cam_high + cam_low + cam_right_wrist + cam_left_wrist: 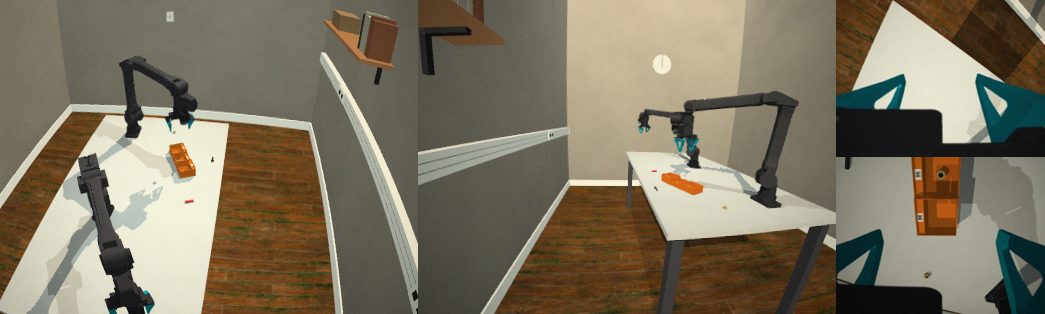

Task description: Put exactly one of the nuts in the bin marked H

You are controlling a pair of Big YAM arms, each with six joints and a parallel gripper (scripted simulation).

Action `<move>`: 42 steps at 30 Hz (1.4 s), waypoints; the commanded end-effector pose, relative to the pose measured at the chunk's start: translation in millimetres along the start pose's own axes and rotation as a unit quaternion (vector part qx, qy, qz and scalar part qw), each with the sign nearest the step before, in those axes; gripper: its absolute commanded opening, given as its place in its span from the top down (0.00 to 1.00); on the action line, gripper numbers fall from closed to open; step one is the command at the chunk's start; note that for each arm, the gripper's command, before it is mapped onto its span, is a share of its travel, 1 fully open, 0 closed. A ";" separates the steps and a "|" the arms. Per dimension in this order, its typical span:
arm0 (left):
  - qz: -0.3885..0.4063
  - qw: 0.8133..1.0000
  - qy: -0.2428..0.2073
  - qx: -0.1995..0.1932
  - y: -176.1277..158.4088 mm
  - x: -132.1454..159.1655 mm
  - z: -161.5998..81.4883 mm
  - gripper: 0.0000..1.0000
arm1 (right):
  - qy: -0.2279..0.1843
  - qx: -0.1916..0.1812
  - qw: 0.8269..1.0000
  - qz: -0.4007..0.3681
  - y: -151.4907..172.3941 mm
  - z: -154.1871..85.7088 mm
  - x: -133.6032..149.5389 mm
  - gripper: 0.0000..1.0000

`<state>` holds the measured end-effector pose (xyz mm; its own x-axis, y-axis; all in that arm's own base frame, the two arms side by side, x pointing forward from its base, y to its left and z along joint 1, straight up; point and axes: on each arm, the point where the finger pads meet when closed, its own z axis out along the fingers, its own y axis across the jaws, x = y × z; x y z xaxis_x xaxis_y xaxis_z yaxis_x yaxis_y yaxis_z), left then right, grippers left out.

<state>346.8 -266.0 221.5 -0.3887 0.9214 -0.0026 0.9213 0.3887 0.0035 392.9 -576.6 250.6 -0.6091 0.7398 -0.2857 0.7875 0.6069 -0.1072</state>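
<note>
An orange row of joined bins (187,174) (690,189) stands on the table. In the left wrist view the upper visible bin (916,188) has a label reading H, and a brass nut (940,174) lies inside it. The end bin's label (920,217) is too small to read surely. Another brass nut (174,132) (724,207) (926,275) lies on the table beyond the end bin. My left gripper (180,129) (686,148) (940,235) is open and empty, above the table near that end. My right gripper (131,310) (644,131) (940,78) is open and empty, far from the bins.
A small black part (212,159) (656,188) (848,162) lies beside the bins near the table edge. A red piece (189,201) (654,171) lies farther along the table. A tiny grey piece (154,183) lies on the bins' other side. The table (170,250) carries both arms.
</note>
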 end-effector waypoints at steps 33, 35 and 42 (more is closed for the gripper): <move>0.001 1.000 -0.003 0.000 -4.7 -4.9 3.6 0.00 | -0.008 0.001 1.000 0.001 -0.9 -8.1 -2.7 0.00; 0.001 1.000 -0.003 0.001 -5.1 -4.5 3.4 0.00 | -0.008 0.001 1.000 0.001 -0.9 -8.1 -2.7 0.00; 0.001 1.000 -0.004 0.000 -5.5 -4.4 2.7 0.00 | -0.008 0.001 1.000 0.001 -0.9 -8.1 -2.7 0.00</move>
<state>347.6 -266.6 221.4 -0.3899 0.9209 -0.0057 0.9208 0.3899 0.0053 392.9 -576.6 250.6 -0.6091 0.7398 -0.2857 0.7875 0.6069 -0.1072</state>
